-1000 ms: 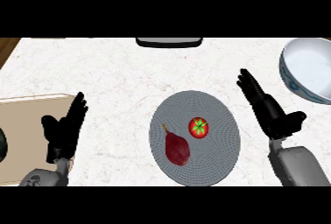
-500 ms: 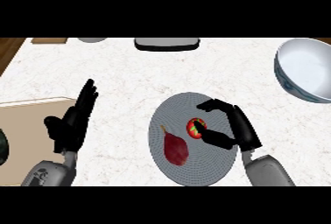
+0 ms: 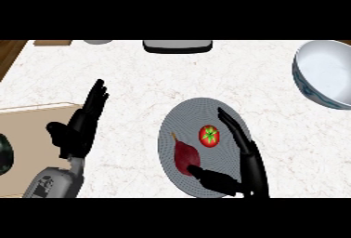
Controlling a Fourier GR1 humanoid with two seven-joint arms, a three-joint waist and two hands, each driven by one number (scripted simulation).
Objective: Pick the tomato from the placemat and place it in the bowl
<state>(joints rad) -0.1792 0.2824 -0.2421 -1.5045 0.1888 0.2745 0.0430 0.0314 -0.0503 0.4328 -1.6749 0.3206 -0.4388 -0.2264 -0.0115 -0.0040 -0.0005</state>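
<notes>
Red tomato [image 3: 210, 135] with a green star-shaped stem top.

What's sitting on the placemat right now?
On the grey placemat lie the tomato and a dark red vegetable beside it. The right hand hangs open over the mat's right side, hiding what is beneath it.

A white, faintly veined bench [image 3: 144, 74] fills the view, evenly lit. Dark brown wood [image 3: 9, 55] shows past its far left corner. A pale wooden board [image 3: 31, 125] lies at its left edge.
</notes>
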